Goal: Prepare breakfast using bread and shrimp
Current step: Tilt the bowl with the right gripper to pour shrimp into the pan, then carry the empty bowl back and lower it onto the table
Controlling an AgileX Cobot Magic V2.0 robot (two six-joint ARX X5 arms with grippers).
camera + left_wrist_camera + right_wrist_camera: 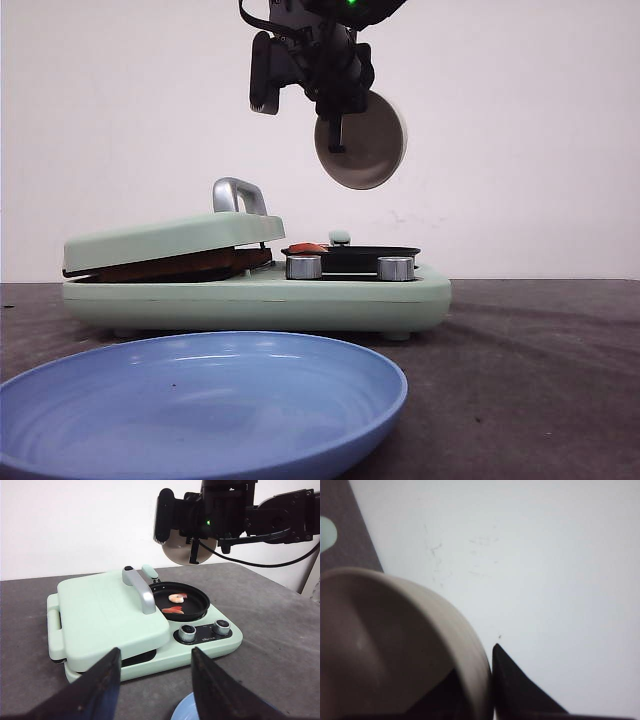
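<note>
A right gripper (335, 130) hangs high over a mint-green breakfast maker (255, 290), pinching the rim of a small beige bowl (362, 142) tipped on its side. Two shrimp (176, 604) lie in the little black pan (181, 600) at the machine's three o'clock; toasted bread (185, 264) shows under the nearly shut lid (170, 240). The left gripper (155, 680) waits, fingers spread and empty. The shrimp look light, slick and soft, best nipped gently across the curl; the bread is soft, safest taken by its crust. A blue plate (190, 405) lies at six o'clock.
</note>
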